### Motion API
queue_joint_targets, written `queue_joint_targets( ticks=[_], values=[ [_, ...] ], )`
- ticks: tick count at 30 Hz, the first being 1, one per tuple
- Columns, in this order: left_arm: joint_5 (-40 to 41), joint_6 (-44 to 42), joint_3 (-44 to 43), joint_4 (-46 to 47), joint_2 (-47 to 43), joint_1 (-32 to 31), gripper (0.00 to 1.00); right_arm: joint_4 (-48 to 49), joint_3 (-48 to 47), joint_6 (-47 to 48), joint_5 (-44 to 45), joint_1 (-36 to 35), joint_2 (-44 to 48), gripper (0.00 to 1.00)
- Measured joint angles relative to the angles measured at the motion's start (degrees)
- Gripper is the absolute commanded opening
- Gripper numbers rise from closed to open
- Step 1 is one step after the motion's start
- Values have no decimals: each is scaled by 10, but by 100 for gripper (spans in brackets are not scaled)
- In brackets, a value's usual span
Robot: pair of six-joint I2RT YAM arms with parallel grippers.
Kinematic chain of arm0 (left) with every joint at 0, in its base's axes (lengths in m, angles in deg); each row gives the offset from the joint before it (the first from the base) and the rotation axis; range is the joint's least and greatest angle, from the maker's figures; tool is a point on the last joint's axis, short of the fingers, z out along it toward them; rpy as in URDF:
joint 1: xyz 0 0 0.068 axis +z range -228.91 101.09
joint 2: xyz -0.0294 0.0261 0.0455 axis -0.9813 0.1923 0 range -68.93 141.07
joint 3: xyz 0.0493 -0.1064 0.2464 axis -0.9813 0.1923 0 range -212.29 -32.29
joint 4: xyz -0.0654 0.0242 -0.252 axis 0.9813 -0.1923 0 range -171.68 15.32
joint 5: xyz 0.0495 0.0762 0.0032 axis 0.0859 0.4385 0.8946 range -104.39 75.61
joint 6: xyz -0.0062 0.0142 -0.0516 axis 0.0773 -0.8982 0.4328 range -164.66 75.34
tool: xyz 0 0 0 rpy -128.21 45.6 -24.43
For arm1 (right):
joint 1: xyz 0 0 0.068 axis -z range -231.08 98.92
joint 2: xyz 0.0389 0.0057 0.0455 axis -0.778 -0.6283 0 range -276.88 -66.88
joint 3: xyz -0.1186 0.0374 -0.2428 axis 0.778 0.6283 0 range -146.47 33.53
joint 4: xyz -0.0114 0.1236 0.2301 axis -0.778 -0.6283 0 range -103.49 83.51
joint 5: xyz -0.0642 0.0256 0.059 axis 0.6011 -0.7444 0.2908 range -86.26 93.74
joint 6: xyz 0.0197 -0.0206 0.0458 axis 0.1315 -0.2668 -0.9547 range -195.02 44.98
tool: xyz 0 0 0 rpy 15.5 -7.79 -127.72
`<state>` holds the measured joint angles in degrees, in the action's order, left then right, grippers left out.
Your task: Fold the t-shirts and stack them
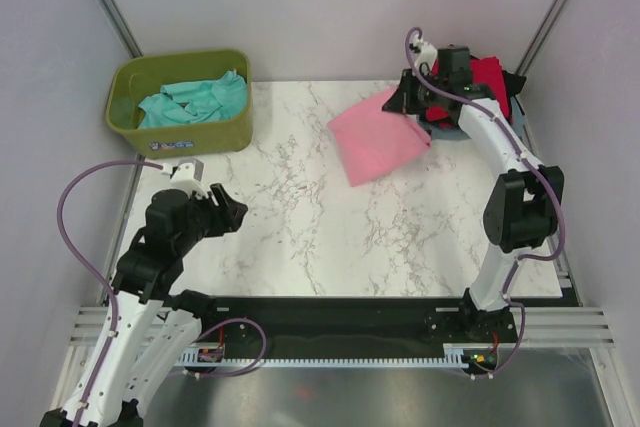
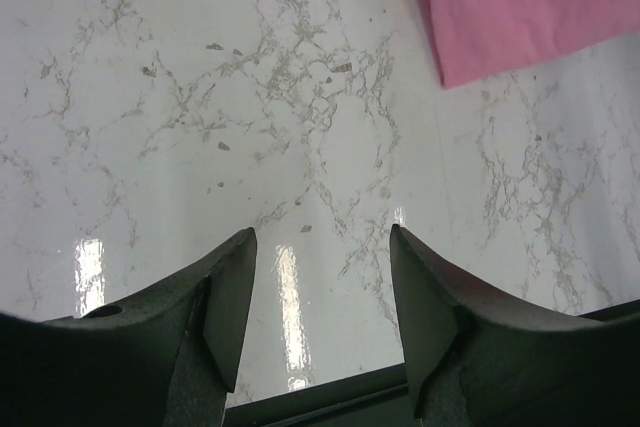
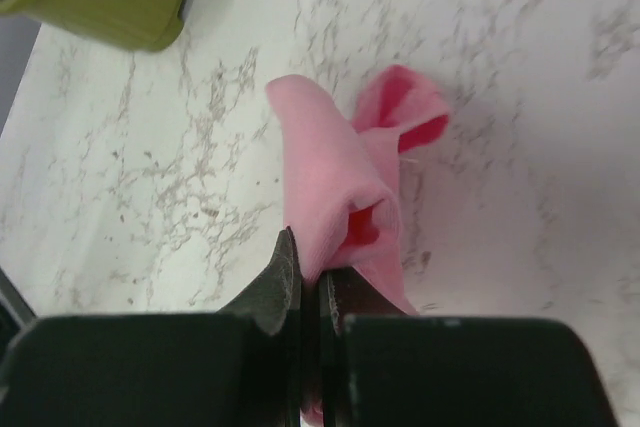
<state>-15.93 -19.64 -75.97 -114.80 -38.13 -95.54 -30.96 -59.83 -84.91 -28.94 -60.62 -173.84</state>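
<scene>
Right hand [image 3: 308,265] was pinched shut on edge of pink shirt [image 1: 378,137], folded and hanging over far right of bench [image 1: 300,237], beside red shirt [image 1: 490,77]. Left hand [image 2: 320,297] was wide open, empty, hovering above bench at near left. Teal shirt [image 1: 195,102] lay crumpled in tub [image 1: 185,139]. Judged partway: pink not yet stacked, teal not yet folded.

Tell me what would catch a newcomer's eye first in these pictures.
The pink t-shirt stands out most, hanging over the far right of the marble table, with one edge bunched up and pinched in the shut right pincer. Next comes the olive-green tub at the far left corner, with a crumpled teal t-shirt inside. The left pincer hangs open over bare marble at the near left.
</scene>
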Motion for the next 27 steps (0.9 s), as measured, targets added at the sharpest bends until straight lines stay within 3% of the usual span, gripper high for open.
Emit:
queue_joint_targets(
  ticks=[16, 27],
  values=[
    [-3, 0, 2, 9, 24, 0, 61, -191, -374, 100, 32, 126, -102, 0],
    [-3, 0, 5, 12, 32, 0, 60, -217, -455, 99, 21, 163, -135, 0]
  ],
)
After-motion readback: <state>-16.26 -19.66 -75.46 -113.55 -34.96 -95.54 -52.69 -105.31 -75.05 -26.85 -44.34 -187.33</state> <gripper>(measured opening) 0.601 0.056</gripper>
